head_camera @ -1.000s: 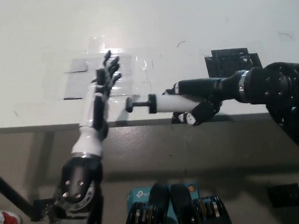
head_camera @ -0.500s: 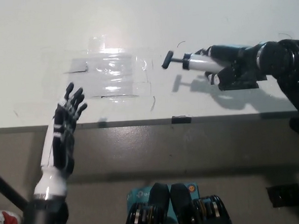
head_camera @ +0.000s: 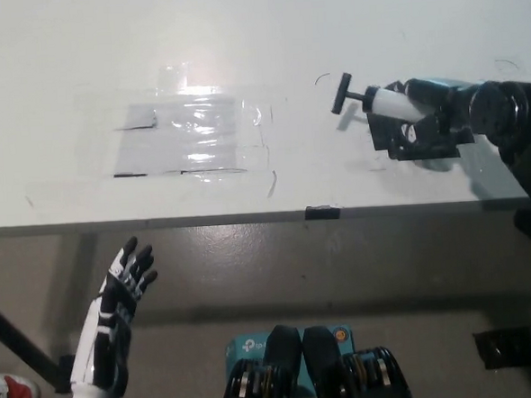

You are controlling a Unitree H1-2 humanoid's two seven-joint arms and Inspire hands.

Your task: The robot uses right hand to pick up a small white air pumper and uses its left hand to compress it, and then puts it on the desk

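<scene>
Looking down from the head view, I see the black right hand [head_camera: 423, 122] closed around the small white air pumper [head_camera: 388, 103] over the desk [head_camera: 238, 38] near its right edge, the pump's black T-handle pointing left toward the middle. My white left hand [head_camera: 119, 303] hangs below the desk's front edge at lower left, fingers spread, holding nothing.

Air pumper [head_camera: 379, 101] held over desk [head_camera: 327, 33], right of tape patch [head_camera: 189, 136].
</scene>
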